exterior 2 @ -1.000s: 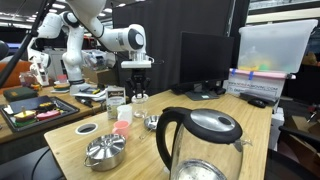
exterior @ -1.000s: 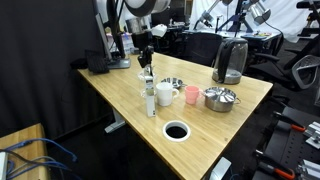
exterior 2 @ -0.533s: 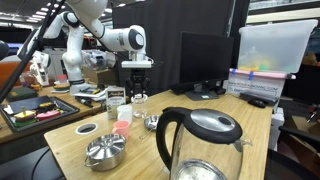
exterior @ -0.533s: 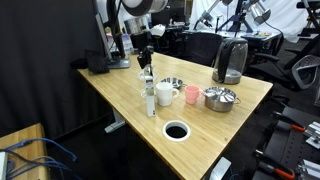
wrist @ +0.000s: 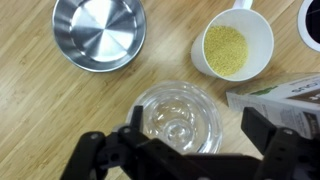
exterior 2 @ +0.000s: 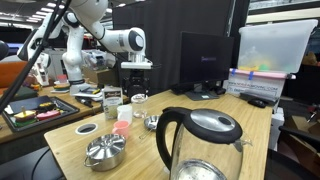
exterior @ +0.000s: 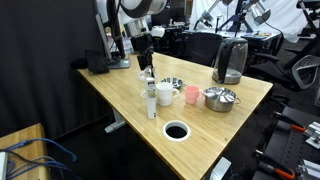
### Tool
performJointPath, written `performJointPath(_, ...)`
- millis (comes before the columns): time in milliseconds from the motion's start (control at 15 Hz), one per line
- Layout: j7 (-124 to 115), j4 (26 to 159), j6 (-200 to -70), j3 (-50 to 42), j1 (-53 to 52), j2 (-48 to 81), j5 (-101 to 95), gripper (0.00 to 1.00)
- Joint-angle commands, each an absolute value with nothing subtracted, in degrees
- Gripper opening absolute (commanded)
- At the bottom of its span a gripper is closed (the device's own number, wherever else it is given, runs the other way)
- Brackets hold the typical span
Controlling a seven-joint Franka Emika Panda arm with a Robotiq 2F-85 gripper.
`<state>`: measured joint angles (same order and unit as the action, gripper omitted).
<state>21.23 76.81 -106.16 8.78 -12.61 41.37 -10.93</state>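
Note:
A clear drinking glass (wrist: 170, 115) stands upright on the wooden table, right under my gripper (wrist: 193, 128). The jaws are open, one black finger (wrist: 133, 122) on each side of the glass, and they do not press on it. In both exterior views the gripper (exterior: 146, 62) (exterior 2: 137, 80) hangs straight down over the glass (exterior: 147, 78) (exterior 2: 138, 100). Beside the glass are a steel bowl (wrist: 98, 33), a white mug of yellow grains (wrist: 233, 45) and a carton (wrist: 283, 100).
A pink cup (exterior: 190, 95), a lidded steel pot (exterior: 219, 98) and an electric kettle (exterior: 230, 60) stand on the table (exterior: 120, 95). There is a round cable hole (exterior: 176, 131) near the front edge. A monitor (exterior 2: 207, 60) stands behind, and a tray of items (exterior 2: 30, 108) lies on a side table.
The jaws have opened from partly open to wide above the glass, which stays standing on the table. The arm has barely moved.

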Motion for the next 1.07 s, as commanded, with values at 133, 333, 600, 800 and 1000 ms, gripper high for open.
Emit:
performJointPath(133,22.0,74.8,-104.9,9.0,-12.2,41.3,-10.9,1.0)
performJointPath(333,21.9,75.5,-107.8,9.4,-11.4,38.9,-10.0,1.0)
performJointPath(600,21.3,73.6,-106.8,8.9,-11.9,37.9,-10.1,1.0)
performJointPath(800,21.3,74.3,-106.7,8.9,-11.7,36.1,-9.5,1.0)
performJointPath(1000,21.3,74.7,-106.7,9.0,-11.7,36.4,-9.5,1.0)
